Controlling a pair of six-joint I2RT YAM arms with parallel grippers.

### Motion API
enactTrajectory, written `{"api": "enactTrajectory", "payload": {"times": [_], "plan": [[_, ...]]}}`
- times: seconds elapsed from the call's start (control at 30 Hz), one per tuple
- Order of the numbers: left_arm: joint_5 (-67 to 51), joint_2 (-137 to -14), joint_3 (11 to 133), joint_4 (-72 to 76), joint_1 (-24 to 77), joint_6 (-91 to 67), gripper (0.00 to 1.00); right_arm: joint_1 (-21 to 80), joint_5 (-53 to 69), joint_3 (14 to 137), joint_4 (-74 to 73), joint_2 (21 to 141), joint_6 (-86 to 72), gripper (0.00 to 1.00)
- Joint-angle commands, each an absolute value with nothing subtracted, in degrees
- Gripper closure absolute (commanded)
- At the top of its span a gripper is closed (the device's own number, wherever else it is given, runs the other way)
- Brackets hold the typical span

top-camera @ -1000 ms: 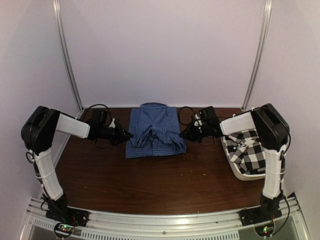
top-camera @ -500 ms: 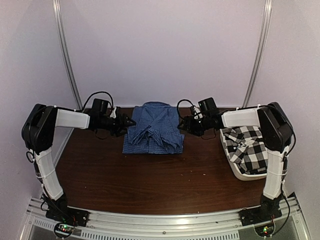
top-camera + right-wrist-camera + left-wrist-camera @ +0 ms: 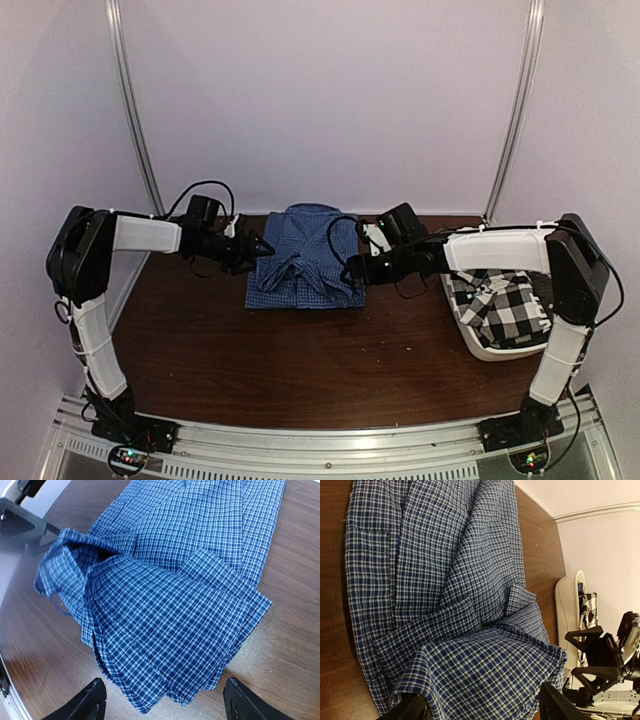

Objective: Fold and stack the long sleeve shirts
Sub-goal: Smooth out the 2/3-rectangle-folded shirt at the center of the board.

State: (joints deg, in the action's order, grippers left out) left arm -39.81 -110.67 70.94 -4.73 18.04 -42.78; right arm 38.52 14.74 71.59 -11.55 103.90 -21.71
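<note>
The left gripper (image 3: 482, 711) has its fingers (image 3: 412, 710) spread wide, with a bunched, raised fold of the blue gingham shirt (image 3: 445, 580) lying between them. The right gripper (image 3: 167, 702) is also parted wide. Its fingertips (image 3: 94, 700) stand on either side of the shirt's layered corner, well above the wood, and close on nothing.

From above, the left gripper (image 3: 262, 250) meets the shirt (image 3: 305, 262) at its 9 o'clock edge, and the right gripper (image 3: 352, 268) meets it at about 4 o'clock. The shirt lies folded on the dark wooden table (image 3: 300, 365), toward 12 o'clock on the tabletop. Its collar points to 12 o'clock and its sleeves are gathered across the middle.

The left arm (image 3: 145, 235) reaches in from 9 o'clock and the right arm (image 3: 495, 250) from 3 o'clock. Below the right arm, at the table's 3 o'clock edge, the black-and-white check shirt (image 3: 500, 300) lies crumpled inside the white tub (image 3: 485, 350), well apart from the blue one.
</note>
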Motion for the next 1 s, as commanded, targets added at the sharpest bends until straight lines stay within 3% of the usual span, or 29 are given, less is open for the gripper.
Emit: {"api": "enactTrajectory", "payload": {"times": [0.0,0.27,0.53,0.8,0.97], "plan": [[-41.79,-113.15,73.45,-5.69,17.58,-41.56,0.26,41.24,7.34,70.33,-15.05,102.76,-19.09,0.18],[-38.49,-113.66,73.83,-8.67,17.58,-38.43,0.25,44.34,4.39,71.15,-16.1,105.79,-20.48,0.21],[-39.75,-114.68,75.78,-9.81,17.58,-37.42,0.25,44.19,3.17,77.6,-18.98,110.24,-21.79,0.37],[-39.07,-114.43,76.45,-11.47,17.58,-33.66,0.24,42.01,3.86,86.96,-20.77,114.72,-23.46,0.82],[-39.8,-115.06,77.09,-11.15,17.58,-33.46,0.23,38.14,4.43,94.71,-21.81,120.05,-24.98,0.96]]}}
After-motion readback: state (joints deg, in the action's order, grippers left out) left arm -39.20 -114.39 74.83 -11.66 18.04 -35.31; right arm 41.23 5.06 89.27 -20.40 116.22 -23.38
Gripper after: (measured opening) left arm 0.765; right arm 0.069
